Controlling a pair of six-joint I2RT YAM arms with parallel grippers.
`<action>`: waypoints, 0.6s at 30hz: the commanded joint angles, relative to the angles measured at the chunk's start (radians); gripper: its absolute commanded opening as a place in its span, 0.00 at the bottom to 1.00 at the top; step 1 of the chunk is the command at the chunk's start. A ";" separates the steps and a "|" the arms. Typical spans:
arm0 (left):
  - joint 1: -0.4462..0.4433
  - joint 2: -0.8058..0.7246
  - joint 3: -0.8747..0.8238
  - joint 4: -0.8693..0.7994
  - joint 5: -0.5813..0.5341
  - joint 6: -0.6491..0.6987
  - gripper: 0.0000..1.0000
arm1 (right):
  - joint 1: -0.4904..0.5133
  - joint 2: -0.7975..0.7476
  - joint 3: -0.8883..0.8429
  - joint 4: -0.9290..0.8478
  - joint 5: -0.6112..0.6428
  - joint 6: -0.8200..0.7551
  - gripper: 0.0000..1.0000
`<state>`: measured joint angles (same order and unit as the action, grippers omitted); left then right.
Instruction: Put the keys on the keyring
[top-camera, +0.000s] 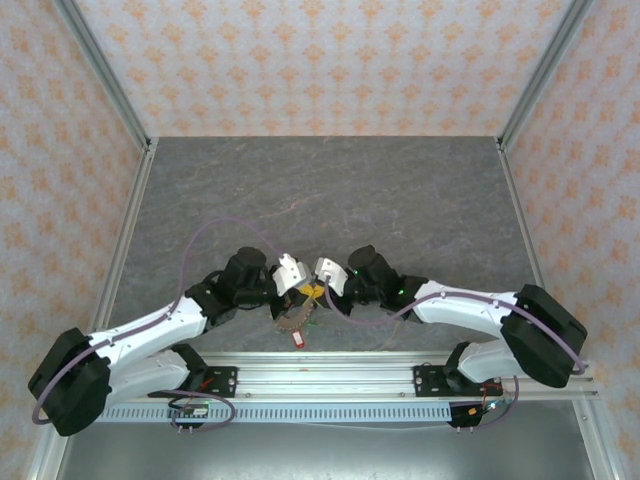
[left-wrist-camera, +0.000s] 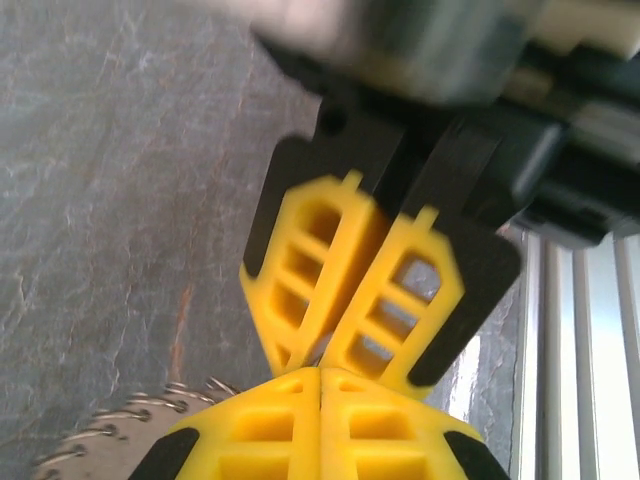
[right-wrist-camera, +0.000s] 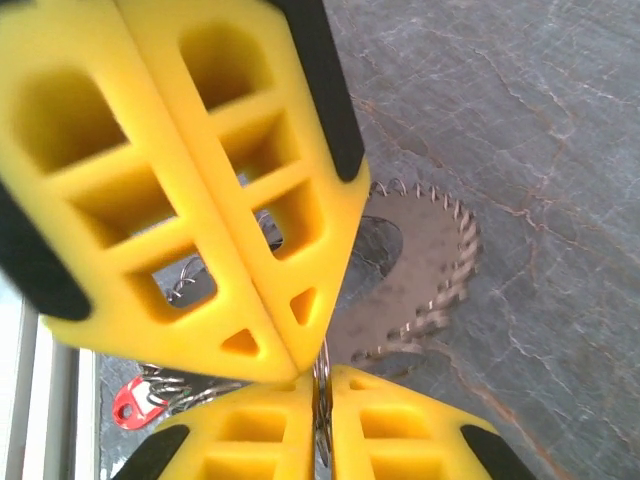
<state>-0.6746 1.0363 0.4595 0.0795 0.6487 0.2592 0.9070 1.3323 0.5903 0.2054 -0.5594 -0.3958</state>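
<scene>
Grey stone-patterned table (top-camera: 330, 190) lies below as I watch my left gripper (left-wrist-camera: 320, 380) pressed fully together, tip to tip with my right gripper (right-wrist-camera: 322, 385). The right one is narrowed onto a thin metal piece (right-wrist-camera: 322, 410) I cannot identify. Just beside them the keyring (right-wrist-camera: 462, 240) lies on the table, a red tag (right-wrist-camera: 130, 402) near it.

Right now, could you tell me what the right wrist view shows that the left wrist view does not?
Right wrist, not left: a red tag and a wire between the right end effector's fingers. Left wrist, not right: that end effector's black body. Both: the toothed ring, the left end effector tip to tip with the right, and the grey table.
</scene>
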 joint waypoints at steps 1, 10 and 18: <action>-0.011 -0.051 -0.033 0.081 0.027 -0.020 0.00 | 0.000 0.012 -0.012 0.103 -0.064 0.033 0.09; -0.011 -0.086 -0.055 0.015 -0.079 0.003 0.00 | -0.005 0.018 0.013 0.099 -0.107 0.037 0.00; -0.011 -0.019 -0.030 0.001 -0.083 0.007 0.00 | 0.007 0.019 0.070 -0.011 -0.071 -0.012 0.00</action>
<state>-0.6746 1.0031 0.4141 0.0982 0.5869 0.2562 0.9073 1.3521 0.6060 0.2161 -0.6285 -0.3752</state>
